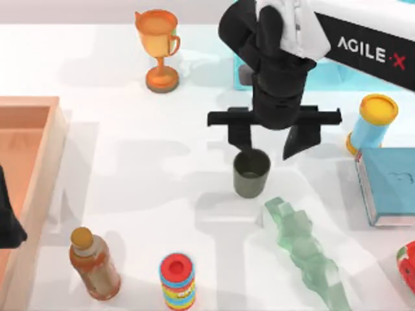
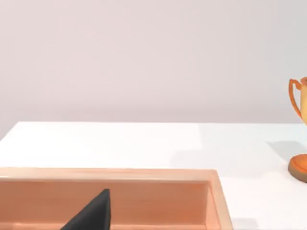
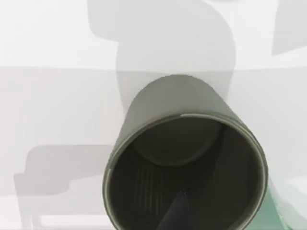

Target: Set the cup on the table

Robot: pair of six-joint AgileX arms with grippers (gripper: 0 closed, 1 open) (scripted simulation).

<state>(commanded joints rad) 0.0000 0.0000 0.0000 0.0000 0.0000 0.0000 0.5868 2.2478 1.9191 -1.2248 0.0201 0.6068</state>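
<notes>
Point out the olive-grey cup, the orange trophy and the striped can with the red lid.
cup (image 1: 250, 178): top view, on its outer side wall below the rim.
orange trophy (image 1: 157, 32): top view, on the bowl.
striped can (image 1: 177, 286): top view, on its striped side below the red lid.

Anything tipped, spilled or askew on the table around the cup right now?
Nothing stands out. The cup stands upright on the table, empty, with the right gripper open above it, one finger reaching inside the rim. The bottle, striped can and trophy stand upright. The left gripper sits parked over the tray.
</notes>
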